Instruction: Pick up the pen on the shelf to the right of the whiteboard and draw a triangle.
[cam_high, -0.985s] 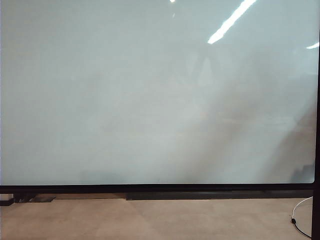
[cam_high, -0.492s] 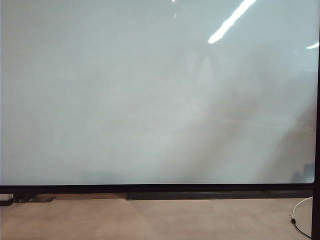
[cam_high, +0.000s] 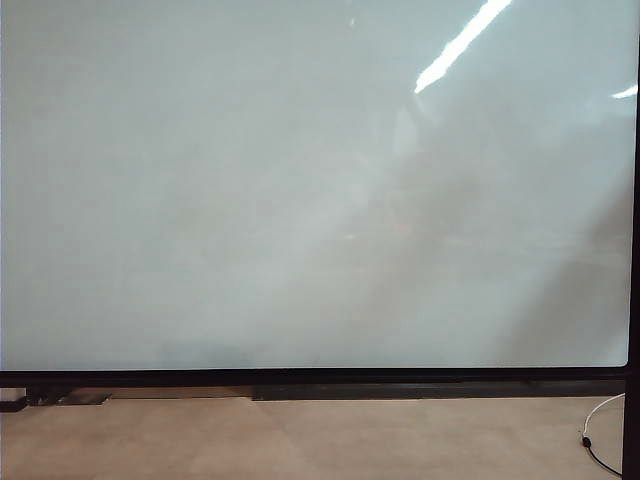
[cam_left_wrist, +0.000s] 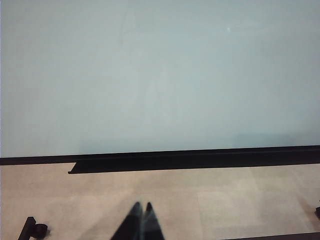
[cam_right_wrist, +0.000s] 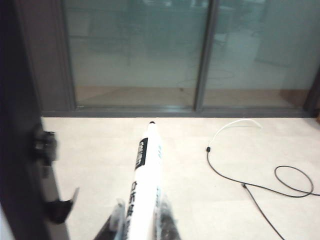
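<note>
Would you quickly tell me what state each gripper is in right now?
Left gripper: shut, holding nothing, low in front of the whiteboard.
Right gripper: shut on the pen, pointing across the floor.

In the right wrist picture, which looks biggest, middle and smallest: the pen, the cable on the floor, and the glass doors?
1. The glass doors, filling the far wall.
2. The pen, held in the shut right gripper; it only looks large because it is close to the camera.
3. The cable, thin, though its spread rivals the pen's length.

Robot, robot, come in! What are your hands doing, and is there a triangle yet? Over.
Right gripper shut on the pen, tip forward, over the floor. Left gripper shut, empty, facing the whiteboard. Board blank, no triangle yet. Nothing in the way.
</note>
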